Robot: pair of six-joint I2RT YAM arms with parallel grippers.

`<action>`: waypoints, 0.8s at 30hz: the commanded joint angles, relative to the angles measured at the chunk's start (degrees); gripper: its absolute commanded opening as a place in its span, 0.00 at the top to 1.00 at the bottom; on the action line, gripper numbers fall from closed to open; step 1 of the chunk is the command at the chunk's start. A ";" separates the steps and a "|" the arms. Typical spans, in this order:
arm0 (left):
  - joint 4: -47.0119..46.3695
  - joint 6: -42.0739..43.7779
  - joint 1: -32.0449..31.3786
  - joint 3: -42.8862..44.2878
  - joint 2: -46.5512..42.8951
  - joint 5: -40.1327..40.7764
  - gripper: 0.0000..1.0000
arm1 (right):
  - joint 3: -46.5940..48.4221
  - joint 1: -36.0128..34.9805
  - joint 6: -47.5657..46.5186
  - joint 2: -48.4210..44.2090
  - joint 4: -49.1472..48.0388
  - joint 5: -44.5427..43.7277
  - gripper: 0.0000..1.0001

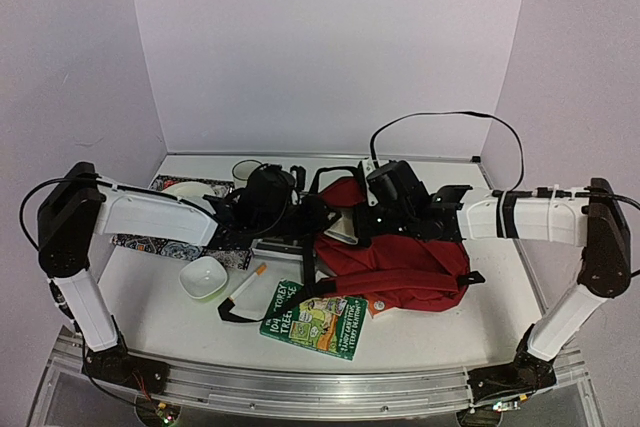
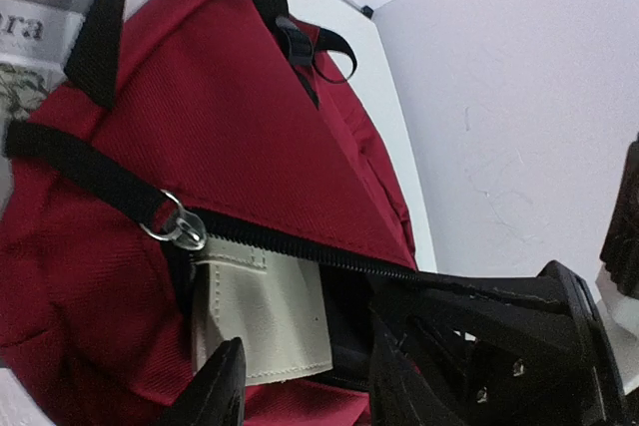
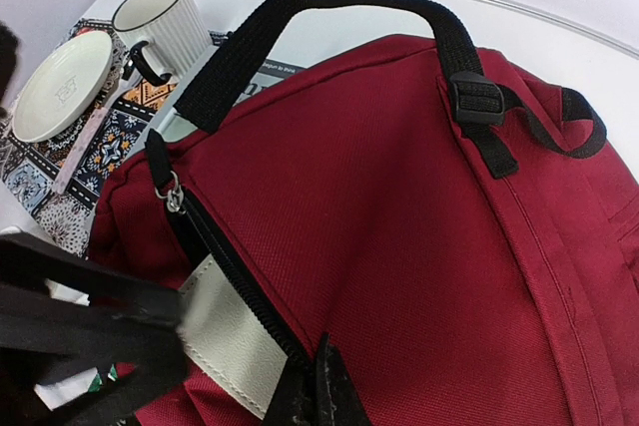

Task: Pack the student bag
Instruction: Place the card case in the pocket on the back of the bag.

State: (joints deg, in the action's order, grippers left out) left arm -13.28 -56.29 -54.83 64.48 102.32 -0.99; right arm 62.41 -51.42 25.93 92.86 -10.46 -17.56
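Looking down on a white tabletop boxed in by pale lilac walls. Finding the dark red soft fabric backpack lying flat right of centre, mouth toward the back wall, black straps trailing toward the near edge. Noting a green illustrated paperback just beside its near-left corner, then a white marker pen and a small white bowl further left. Further back, spotting a patterned mat carrying a white plate, with a ribbed white mug just behind. Seeing both arms reaching in to the bag's mouth, left gripper and right gripper nearly meeting there.

Turning to the left wrist. Looking along the opened black zipper, with a flat cream-coloured piece showing inside the gap. Holding the left fingers partly spread, framing that cream piece and visibly clamping nothing.

Turning to the right wrist. Seeing the fingertips pressed together at the zipper lip, apparently pinching the fabric edge and propping the mouth open. Glimpsing the black webbing carry handle arching over the bag's top.

Judging the bag to be light, limp and shapeless. Expecting the mouth to sag shut once released, and the cloth to bunch and slide on the smooth surface. Favouring a pinch on the stiffer zipper lip or the webbing handle, and avoiding the broad slack panel.
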 commanded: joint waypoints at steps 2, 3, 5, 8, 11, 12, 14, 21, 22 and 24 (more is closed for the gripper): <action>9.05 11.92 0.26 0.93 -7.24 4.85 0.49 | 2.28 -0.44 -0.62 -1.22 -3.52 -0.89 1.00; 9.90 13.15 0.55 0.95 -7.37 3.22 0.49 | 2.28 -0.44 -0.62 -1.09 -3.52 -0.80 1.00; 11.15 14.15 1.28 1.55 -6.56 -0.79 0.49 | 2.30 -0.42 -0.58 -0.85 -3.52 -0.33 1.00; 12.47 14.85 1.84 3.32 -4.57 -5.97 0.51 | 2.50 -0.43 -0.54 -0.41 -3.52 0.37 1.00; 12.84 13.70 2.55 4.59 -2.82 -8.76 0.56 | 2.75 -0.41 -0.60 -0.18 -3.52 0.94 1.00; 12.85 13.21 3.03 5.00 -2.10 -9.88 0.57 | 2.80 -0.42 -0.59 -0.10 -3.55 1.12 1.00; 12.89 12.17 4.06 6.19 -0.70 -12.19 0.58 | 2.87 -0.40 -0.56 0.08 -3.73 1.49 1.00; 12.93 9.21 6.27 8.11 3.11 -15.70 0.61 | 2.81 -0.43 -0.55 0.12 -4.07 2.66 1.00; 12.93 8.81 6.70 8.09 3.39 -15.90 0.60 | 2.80 -0.42 -0.60 0.05 -4.13 2.79 1.00; 12.93 8.36 7.23 7.89 3.72 -16.01 0.60 | 2.73 -0.41 -0.77 -0.05 -4.21 3.00 1.00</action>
State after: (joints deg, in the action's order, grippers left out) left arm -0.23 -46.38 -48.86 70.12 105.12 -14.90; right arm 62.41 -51.42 25.54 93.21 -10.56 -15.67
